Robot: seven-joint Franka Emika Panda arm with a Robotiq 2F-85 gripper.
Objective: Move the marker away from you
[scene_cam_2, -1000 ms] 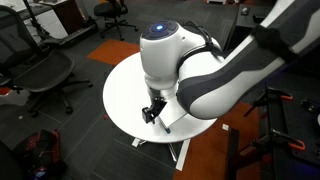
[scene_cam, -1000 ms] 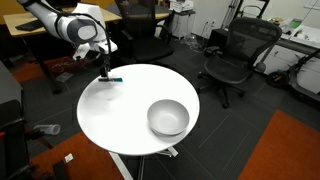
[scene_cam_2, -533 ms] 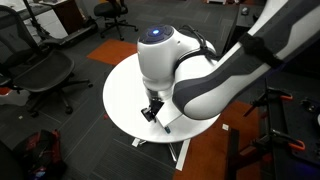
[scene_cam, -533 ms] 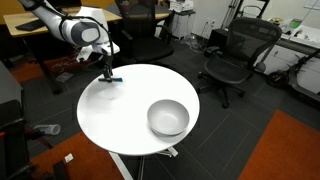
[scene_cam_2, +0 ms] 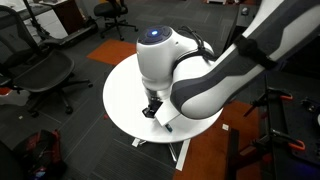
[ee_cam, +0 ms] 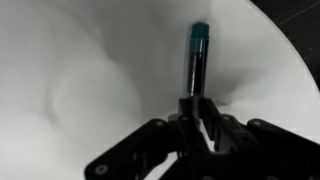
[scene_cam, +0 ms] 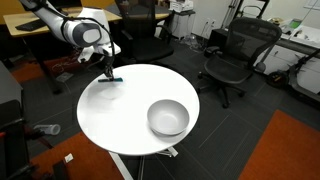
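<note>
The marker (ee_cam: 196, 62) is a thin dark stick with a teal end. It lies on the round white table (scene_cam: 120, 125) near the rim. In the wrist view my gripper (ee_cam: 196, 108) is shut on the marker's middle, and the teal tip points away from the jaws. In an exterior view the gripper (scene_cam: 107, 75) stands low over the table's far left edge, with the marker's teal end (scene_cam: 116, 80) showing beside it. In an exterior view the arm's bulk (scene_cam_2: 190, 75) hides most of the table, and the gripper (scene_cam_2: 152, 112) hangs just above the top.
A grey bowl (scene_cam: 168, 117) sits on the table toward its right side. Black office chairs (scene_cam: 235, 55) and desks ring the table. The table rim (ee_cam: 285, 50) curves close past the marker's tip.
The jaws have closed on the marker's middle. The arm has hardly moved.
</note>
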